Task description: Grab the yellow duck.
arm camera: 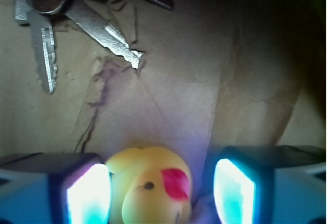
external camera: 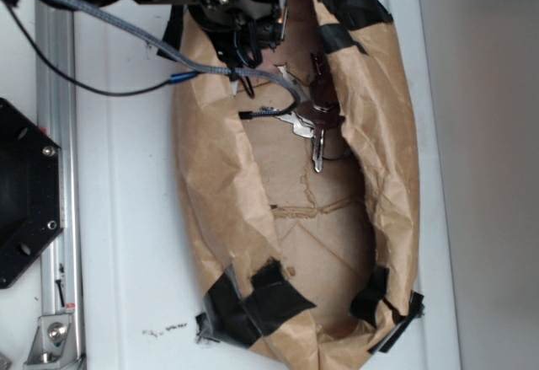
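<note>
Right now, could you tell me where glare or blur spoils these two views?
Wrist view: the finger pads glare white-cyan, the yellow duck between them is soft, the keys slightly blurred. Exterior view: the paper bag is evenly lit; the gripper hides the duck.

yellow duck (arm camera: pixel 148 185) between hand (arm camera: pixel 161 193) fingers, keys (arm camera: pixel 76 25) beyond

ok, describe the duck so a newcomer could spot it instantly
Look inside the brown paper bag, taped open with black tape, at the end under the arm. The yellow duck sits between the gripper fingers; unlike the flat metal keys nearby, it is round, yellow, red-beaked.
</note>
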Robot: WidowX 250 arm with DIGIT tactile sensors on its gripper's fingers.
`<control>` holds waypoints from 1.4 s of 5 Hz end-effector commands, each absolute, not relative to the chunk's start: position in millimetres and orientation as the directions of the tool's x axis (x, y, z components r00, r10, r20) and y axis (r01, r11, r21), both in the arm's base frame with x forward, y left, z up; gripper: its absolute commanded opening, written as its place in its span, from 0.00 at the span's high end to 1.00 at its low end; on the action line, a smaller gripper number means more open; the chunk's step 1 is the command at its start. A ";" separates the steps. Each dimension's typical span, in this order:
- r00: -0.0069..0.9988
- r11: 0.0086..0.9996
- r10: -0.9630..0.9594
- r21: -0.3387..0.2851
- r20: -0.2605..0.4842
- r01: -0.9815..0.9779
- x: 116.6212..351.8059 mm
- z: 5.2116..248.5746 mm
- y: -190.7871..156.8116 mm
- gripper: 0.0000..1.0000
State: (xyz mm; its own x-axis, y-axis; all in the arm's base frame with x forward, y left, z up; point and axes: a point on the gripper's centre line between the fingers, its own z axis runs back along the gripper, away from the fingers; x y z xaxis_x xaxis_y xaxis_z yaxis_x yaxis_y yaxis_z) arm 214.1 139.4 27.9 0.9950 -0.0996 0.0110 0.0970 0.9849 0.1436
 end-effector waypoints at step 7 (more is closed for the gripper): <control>0.843 0.863 0.505 -0.103 0.184 -0.495 253.8 187.5 43.3 1.00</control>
